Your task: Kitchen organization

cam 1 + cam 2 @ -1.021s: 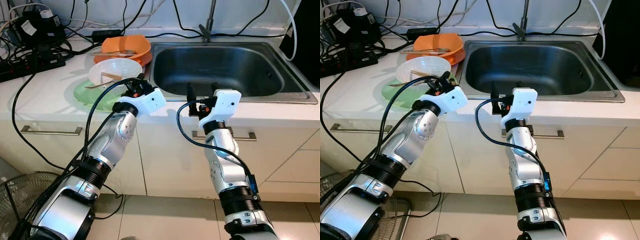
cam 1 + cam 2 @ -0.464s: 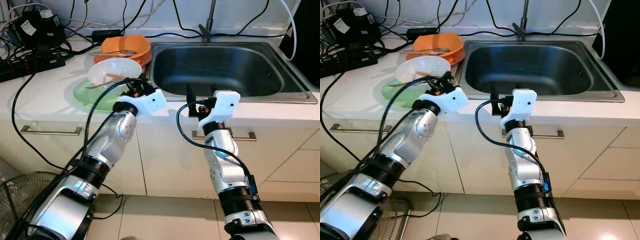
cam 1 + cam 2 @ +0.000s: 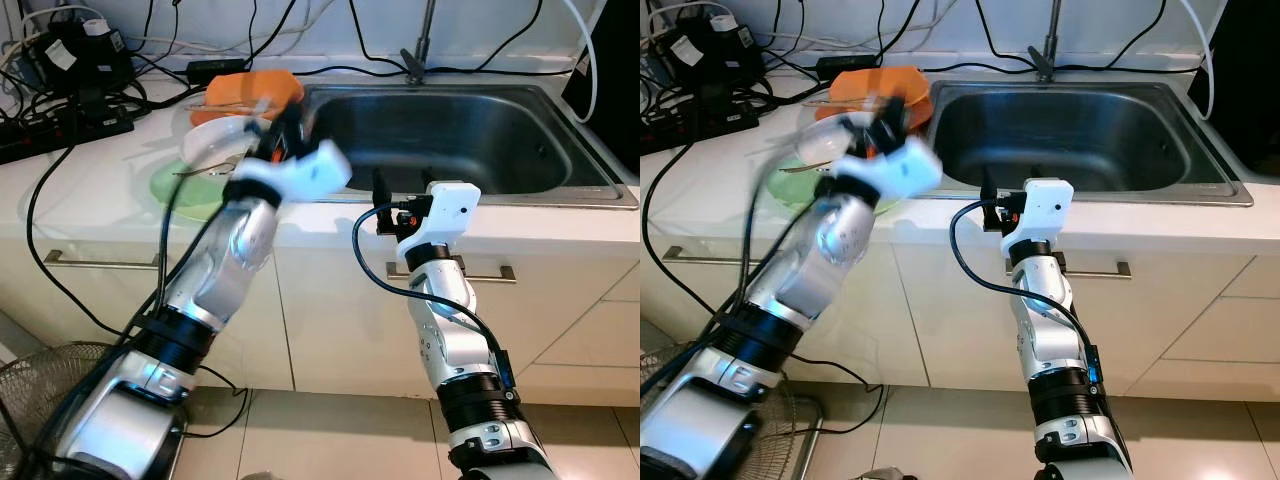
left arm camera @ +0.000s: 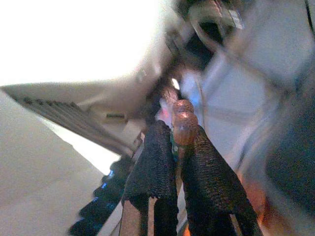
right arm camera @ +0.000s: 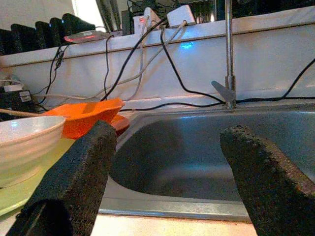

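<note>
The chopsticks (image 4: 183, 125) sit between the two black fingers of the left gripper (image 4: 177, 162), which are pressed together on them; the brown rounded ends stick out just past the fingertips. In the head views this gripper (image 3: 283, 140) is blurred and raised above the counter (image 3: 90, 190), between the stack of dishes and the left rim of the sink (image 3: 460, 140). I cannot make out the chopsticks there because of the blur.

Behind and below the left gripper lies a white bowl (image 3: 215, 145), resting on a green plate (image 3: 185, 185). A thin utensil lies across the bowl, but it is too blurred to name. Farther back, an orange bowl (image 3: 255, 88) sits on an orange plate, touching the corner of the sink. The left arm partly hides the white bowl and the green plate.

The right gripper (image 5: 167, 162) hovers at the front edge of the counter, just before the sink, with its fingers spread wide and nothing between them. Through it I see the steel basin, the faucet (image 5: 227, 54) at the back, and the white bowl (image 5: 24, 142) to the side.

Many black cables (image 3: 60, 110) and a power strip lie on the counter at the far left. A fan (image 3: 30, 400) stands on the floor below the left arm, near the cabinet fronts with metal handles (image 3: 100, 262).
</note>
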Tool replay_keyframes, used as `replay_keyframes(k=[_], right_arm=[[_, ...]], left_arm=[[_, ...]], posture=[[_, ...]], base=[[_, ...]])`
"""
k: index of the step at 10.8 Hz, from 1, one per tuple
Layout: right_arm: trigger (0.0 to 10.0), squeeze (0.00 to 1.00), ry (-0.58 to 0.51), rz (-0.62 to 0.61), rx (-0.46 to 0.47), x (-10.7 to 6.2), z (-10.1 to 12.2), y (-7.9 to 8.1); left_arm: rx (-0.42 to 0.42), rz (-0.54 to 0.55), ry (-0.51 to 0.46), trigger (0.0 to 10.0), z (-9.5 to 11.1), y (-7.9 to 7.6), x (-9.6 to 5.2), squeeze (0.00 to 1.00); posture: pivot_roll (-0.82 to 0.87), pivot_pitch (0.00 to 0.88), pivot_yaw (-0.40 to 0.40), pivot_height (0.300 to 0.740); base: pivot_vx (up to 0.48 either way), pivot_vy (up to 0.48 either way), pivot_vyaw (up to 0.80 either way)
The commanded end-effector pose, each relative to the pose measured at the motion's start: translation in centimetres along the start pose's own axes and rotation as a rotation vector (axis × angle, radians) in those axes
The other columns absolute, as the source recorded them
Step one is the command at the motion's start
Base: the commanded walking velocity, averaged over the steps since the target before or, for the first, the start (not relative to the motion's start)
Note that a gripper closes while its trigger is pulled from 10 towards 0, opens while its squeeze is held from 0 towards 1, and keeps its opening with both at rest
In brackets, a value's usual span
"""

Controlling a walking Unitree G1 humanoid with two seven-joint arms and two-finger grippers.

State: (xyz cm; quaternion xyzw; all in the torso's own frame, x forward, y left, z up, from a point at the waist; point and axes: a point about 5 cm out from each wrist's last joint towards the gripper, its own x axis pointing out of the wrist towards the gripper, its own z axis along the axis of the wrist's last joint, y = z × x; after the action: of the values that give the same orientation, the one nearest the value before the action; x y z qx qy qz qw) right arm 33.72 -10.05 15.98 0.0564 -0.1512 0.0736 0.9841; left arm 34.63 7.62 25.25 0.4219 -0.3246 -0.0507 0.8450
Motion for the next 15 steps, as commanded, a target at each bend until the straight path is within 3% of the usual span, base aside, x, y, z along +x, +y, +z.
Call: replay_keyframes(k=[1, 2, 3, 5, 6, 9, 11, 13, 15], right_arm=[[10.0, 0.00, -0.016, 0.023, -0.039, 0.2, 0.2, 0.3], [10.0, 0.00, -0.026, 0.036, -0.077, 0.2, 0.3, 0.5], [10.0, 0.00, -0.049, 0.081, -0.187, 0.2, 0.5, 0.8], [10.0, 0.00, -0.059, 0.098, -0.262, 0.3, 0.6, 0.9], [10.0, 0.00, -0.079, 0.110, -0.409, 0.4, 0.7, 0.8], [10.0, 0.00, -0.071, 0.045, -0.537, 0.4, 0.3, 0.3], [10.0, 0.00, -0.062, 0.006, -0.566, 0.3, 0.1, -0.1], [10.0, 0.00, -0.067, 0.009, -0.581, 0.4, 0.0, 0.0], [10.0, 0.00, -0.070, 0.015, -0.588, 0.4, 0.0, 0.4]], left_arm=[[-0.128, 0.047, -0.105, 10.0, 2.2, 0.9, 0.5, 0.00], [-0.335, 0.035, -0.141, 10.0, 3.5, 0.4, 0.4, 0.00], [-0.565, -0.005, -0.150, 10.0, 4.6, -0.3, 0.3, 0.00], [-0.856, -0.049, -0.143, 10.0, 5.5, -1.0, 0.0, 0.00], [-0.942, -0.059, -0.127, 10.0, 5.2, -1.0, 0.0, 0.00], [-1.180, -0.040, -0.071, 10.0, 3.9, -0.3, -0.5, 0.00], [-1.325, -0.060, -0.021, 10.0, 3.1, -0.4, -0.9, 0.00], [-1.439, -0.093, -0.030, 10.0, 2.1, 0.3, -1.9, 0.00], [-1.459, -0.157, -0.026, 10.0, 2.5, 0.2, -2.3, 0.00]], posture=[[0.08, 0.000, 0.041, 0.740], [0.08, 0.000, 0.041, 0.740], [0.08, 0.000, 0.043, 0.740], [0.07, 0.000, 0.046, 0.740], [0.07, 0.000, 0.046, 0.740], [0.08, 0.000, 0.051, 0.740], [0.07, 0.000, 0.056, 0.740], [0.07, 0.000, 0.057, 0.740], [0.08, 0.000, 0.059, 0.740]], base=[[0.000, 0.000, 0.00], [0.000, 0.000, 0.00], [0.000, 0.000, 0.00], [0.000, 0.000, 0.00], [0.000, 0.000, 0.00], [0.000, 0.000, 0.00], [0.000, 0.000, 0.00], [0.000, 0.000, 0.00], [0.000, 0.000, 0.00]])
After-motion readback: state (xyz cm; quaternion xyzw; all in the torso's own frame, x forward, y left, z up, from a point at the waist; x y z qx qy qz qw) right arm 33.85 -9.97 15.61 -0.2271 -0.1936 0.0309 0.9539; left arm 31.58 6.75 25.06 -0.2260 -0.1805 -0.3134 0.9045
